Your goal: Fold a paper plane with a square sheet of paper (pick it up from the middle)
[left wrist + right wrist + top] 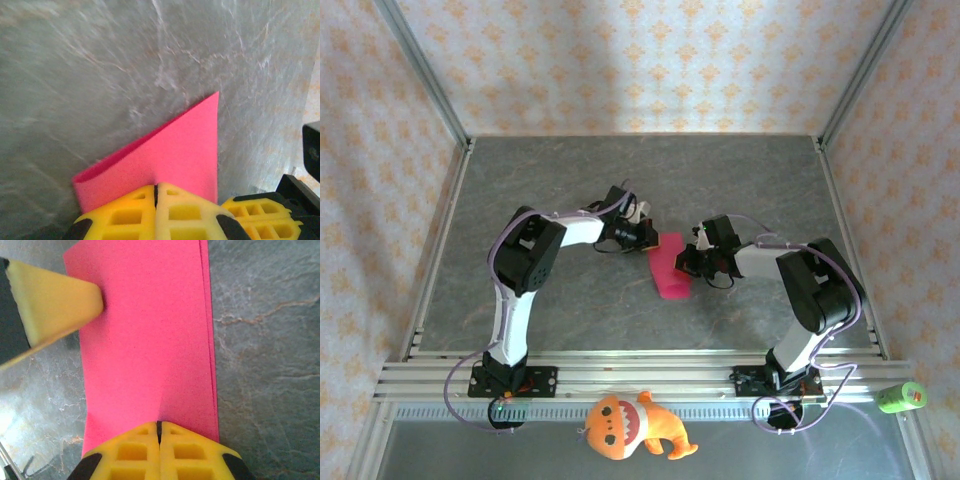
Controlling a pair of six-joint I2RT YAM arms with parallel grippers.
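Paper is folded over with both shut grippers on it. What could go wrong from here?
1. The paper layers sit slightly offset along one long edge; creasing now would likely lock in that skew.
2. The fold looks rounded, not flat; it may spring open if the left gripper lifts.
3. The right gripper sits close to the left one; their fingers could clash.

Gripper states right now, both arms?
Left gripper: closed, tips on the folded pink paper.
Right gripper: closed, tips on the same paper; whether either pinches it cannot be told.
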